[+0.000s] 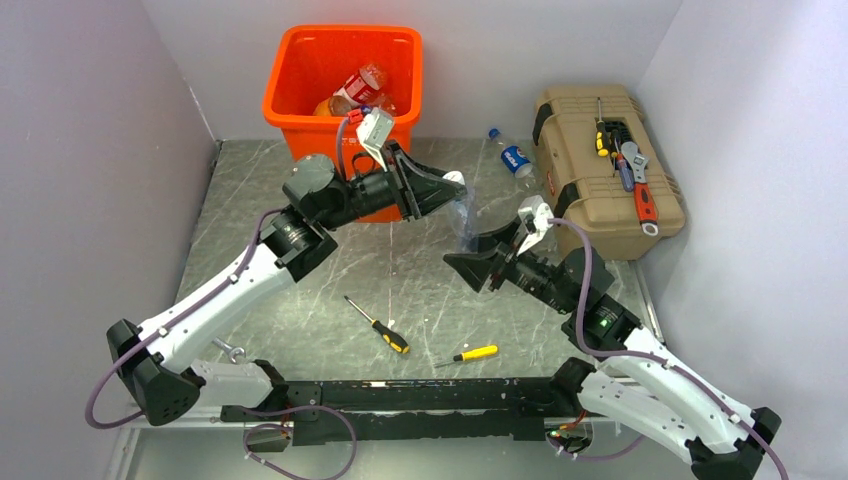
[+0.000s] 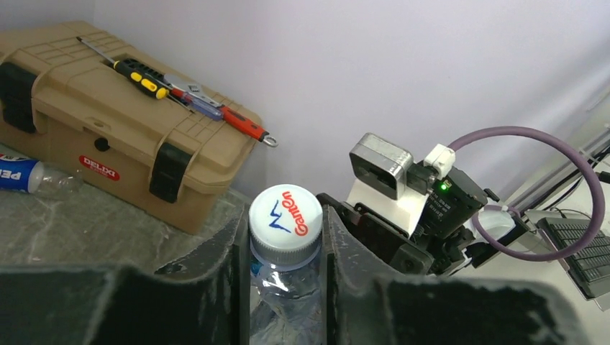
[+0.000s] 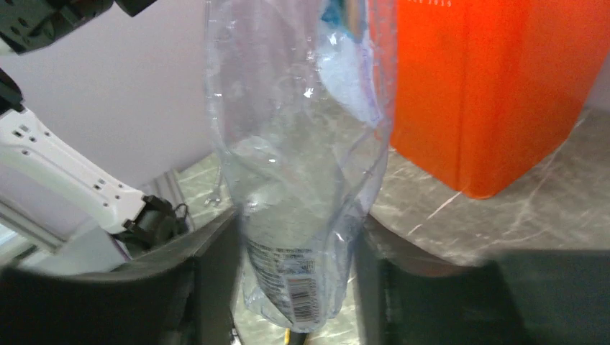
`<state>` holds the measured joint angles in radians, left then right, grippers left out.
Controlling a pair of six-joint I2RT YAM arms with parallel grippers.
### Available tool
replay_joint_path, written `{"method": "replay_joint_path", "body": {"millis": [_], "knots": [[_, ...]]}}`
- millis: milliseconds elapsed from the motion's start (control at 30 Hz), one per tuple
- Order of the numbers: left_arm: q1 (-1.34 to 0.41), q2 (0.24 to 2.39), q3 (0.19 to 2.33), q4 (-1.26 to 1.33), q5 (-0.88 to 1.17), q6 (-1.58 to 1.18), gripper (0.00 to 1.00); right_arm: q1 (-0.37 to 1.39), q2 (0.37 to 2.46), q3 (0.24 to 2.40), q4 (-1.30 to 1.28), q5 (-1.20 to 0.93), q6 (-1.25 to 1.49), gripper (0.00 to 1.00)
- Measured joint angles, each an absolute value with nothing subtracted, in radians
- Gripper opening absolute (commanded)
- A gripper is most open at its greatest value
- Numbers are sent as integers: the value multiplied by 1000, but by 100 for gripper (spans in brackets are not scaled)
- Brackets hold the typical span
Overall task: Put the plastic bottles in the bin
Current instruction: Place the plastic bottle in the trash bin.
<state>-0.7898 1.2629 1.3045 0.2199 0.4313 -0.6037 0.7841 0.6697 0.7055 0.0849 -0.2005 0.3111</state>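
Note:
A crushed clear bottle (image 1: pixel 463 215) with a white cap (image 2: pixel 285 215) hangs above the table between both arms. My left gripper (image 2: pixel 285 244) is shut on its neck just under the cap. My right gripper (image 3: pixel 298 266) is opening around its lower body (image 3: pixel 302 180), one finger on each side. The orange bin (image 1: pixel 300 70) stands at the back left, right behind the left gripper (image 1: pixel 452 188), with several bottles (image 1: pixel 360 88) inside. Another bottle with a blue label (image 1: pixel 512 155) lies on the table next to the toolbox.
A tan toolbox (image 1: pixel 590 180) with tools on its lid sits at the back right. Two yellow-handled screwdrivers (image 1: pixel 378 325) (image 1: pixel 470 353) lie on the table in front of the arms. Walls close in the left, right and back.

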Motion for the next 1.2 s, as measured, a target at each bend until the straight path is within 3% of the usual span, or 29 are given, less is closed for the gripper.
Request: {"method": "replay_joint_path", "body": {"millis": [33, 67, 333, 700, 900, 1200], "knots": [[-789, 1263, 1306, 216, 434, -602, 0, 784, 671, 706, 85, -203, 314, 95], [-789, 1263, 1308, 210, 437, -599, 0, 784, 676, 707, 81, -205, 320, 99], [-791, 1259, 1438, 56, 382, -464, 0, 783, 727, 893, -138, -250, 314, 100], [-775, 1234, 1741, -96, 115, -172, 0, 783, 584, 1053, -288, -322, 311, 100], [-675, 1242, 1751, -118, -77, -2, 0, 783, 471, 941, -282, -134, 318, 100], [-369, 1386, 1740, -97, -79, 23, 0, 783, 526, 828, -287, 216, 345, 100]]}}
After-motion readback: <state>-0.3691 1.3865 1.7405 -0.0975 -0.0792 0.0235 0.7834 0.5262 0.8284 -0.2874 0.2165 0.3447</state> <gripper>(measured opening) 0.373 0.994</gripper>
